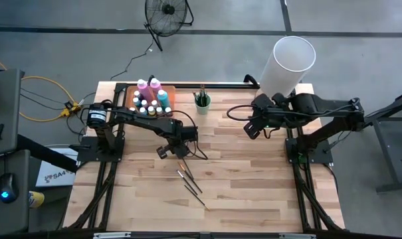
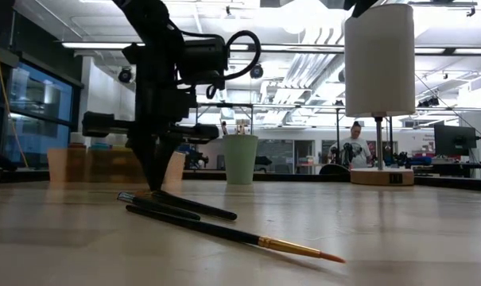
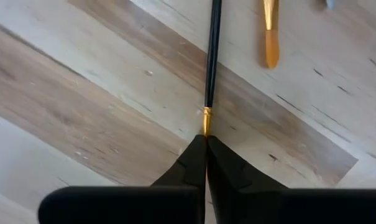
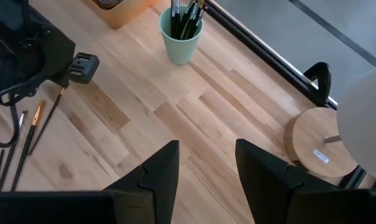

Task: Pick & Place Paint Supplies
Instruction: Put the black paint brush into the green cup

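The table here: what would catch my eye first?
The left gripper at the table's middle, pinched shut on a thin brush, with more brushes loose beside it. Behind, an orange tray crowded with paint bottles beside a green cup.

Open-plan lab, exposed ceiling ducts [image 2: 304,48], monitors [image 2: 455,139], floor fan [image 1: 168,13], concrete floor.

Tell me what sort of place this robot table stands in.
Probably a large open lab or workshop hall. Ceiling lights run in long rows over a grey concrete floor; a floor fan stands behind the table, and a person works among desks and screens beyond.
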### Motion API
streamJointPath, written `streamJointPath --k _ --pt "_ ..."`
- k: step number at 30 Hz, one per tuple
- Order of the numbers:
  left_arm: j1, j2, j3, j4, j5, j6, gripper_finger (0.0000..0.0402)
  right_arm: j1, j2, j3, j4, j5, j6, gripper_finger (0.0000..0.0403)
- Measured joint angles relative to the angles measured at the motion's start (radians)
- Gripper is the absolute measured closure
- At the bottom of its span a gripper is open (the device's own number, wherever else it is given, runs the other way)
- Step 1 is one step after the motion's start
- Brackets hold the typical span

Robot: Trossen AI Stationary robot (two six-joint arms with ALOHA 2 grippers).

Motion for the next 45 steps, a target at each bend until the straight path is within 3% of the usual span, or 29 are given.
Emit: streamJointPath --k 7,11,21,30,37,42,45 --pt "-0.001 -0.017 0.051 -0.045 -0.015 -0.065 0.0401 0.03 0.0 0.0 0.0 -0.011 0.009 0.0251" --pt "-0.001 -0.012 0.121 -0.162 -0.029 -0.106 0.0401 0.061 0.0 0.0 0.0 0.0 0.051 0.0251" --pt "-0.001 -0.017 0.362 -0.444 -0.052 -0.225 0.0401 0.17 0.0 0.0 0.017 0.064 0.096 0.0251" --pt "-0.001 -0.019 0.608 -0.667 -0.181 -0.329 0.0401 0.321 0.02 -0.035 0.044 0.094 0.18 0.0251" --pt "0.011 -0.019 0.739 -0.735 -0.383 -0.436 0.0401 0.381 0.021 -0.147 0.136 0.154 0.312 0.0251" --pt "0.044 -0.019 0.763 -0.757 -0.549 -0.47 0.0401 0.42 0.021 -0.167 0.157 0.297 0.405 0.0251" --pt "0.07 -0.02 0.764 -0.744 -0.662 -0.411 0.0401 0.437 0.02 -0.167 0.166 0.35 0.422 0.0251"
